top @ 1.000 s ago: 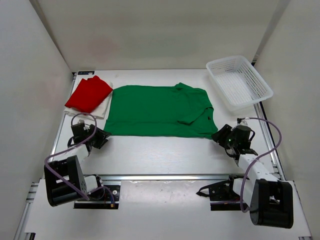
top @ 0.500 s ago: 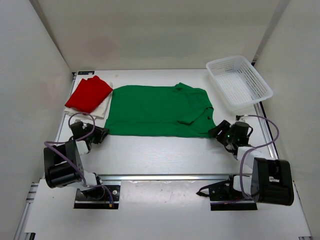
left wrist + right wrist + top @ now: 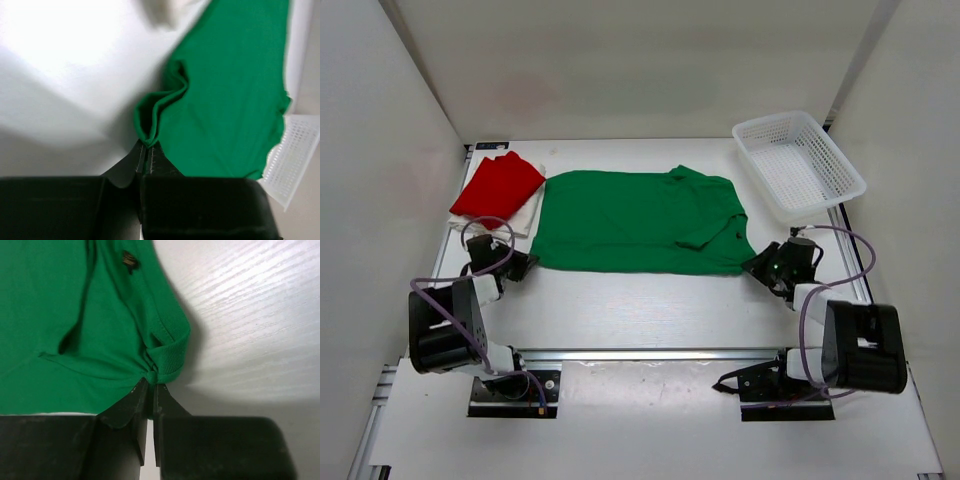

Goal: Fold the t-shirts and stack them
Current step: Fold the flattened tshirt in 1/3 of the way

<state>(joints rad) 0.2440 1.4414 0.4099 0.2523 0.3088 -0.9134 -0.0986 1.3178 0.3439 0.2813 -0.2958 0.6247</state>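
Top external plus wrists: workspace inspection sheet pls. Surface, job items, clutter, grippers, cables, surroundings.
Surface: white table, no spills or marks seen.
Job's things: green t-shirt spread flat mid-table; red t-shirt folded at the far left, lying on the white t-shirt.
Clutter: white mesh basket, empty, far right corner, apart from the shirts.
Grippers: left gripper shut on the green t-shirt's near left corner; right gripper shut on its near right edge.
Cables: purple cables looped above each arm, clear of the cloth.
Surroundings: plain white walls on three sides; metal rail by the arm bases.
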